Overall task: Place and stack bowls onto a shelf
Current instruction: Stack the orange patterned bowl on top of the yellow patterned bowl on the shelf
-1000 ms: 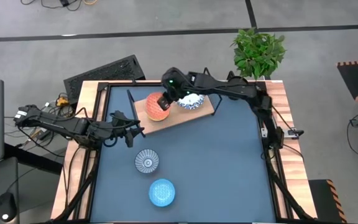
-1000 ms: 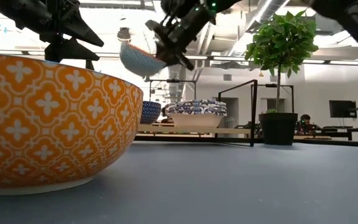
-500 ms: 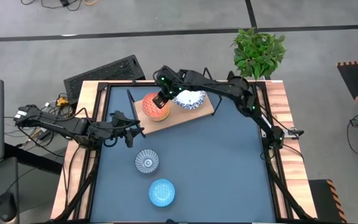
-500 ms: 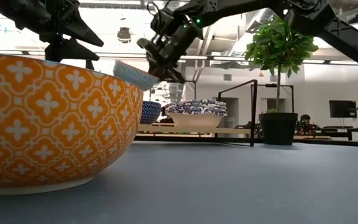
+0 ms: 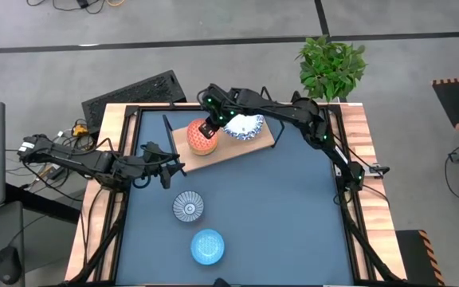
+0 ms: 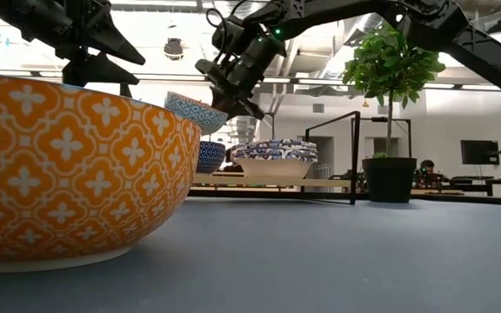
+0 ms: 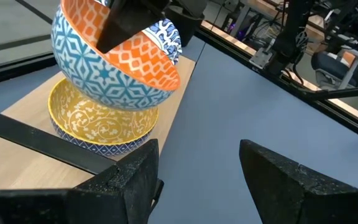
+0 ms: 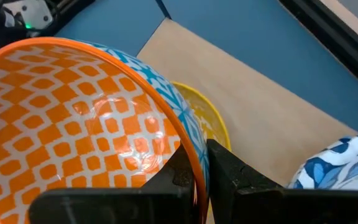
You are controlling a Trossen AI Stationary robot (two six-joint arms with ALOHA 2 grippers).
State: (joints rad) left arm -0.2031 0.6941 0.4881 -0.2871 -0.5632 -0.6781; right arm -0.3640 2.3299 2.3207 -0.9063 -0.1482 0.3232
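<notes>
While the right gripper's fingers [image 8: 194, 180] pinch the orange bowl [image 8: 98, 137] by its rim just above the yellow bowl [image 7: 101, 118] on the shelf [image 5: 241, 145], it looks stiff, glazed, slippery and breakable; left fingers [image 7: 197, 180] hang released.

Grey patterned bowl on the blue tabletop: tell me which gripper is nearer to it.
Left. The left gripper hangs just beyond the grey patterned bowl. The right gripper is farther off, over the shelf, shut on the orange bowl.
</notes>
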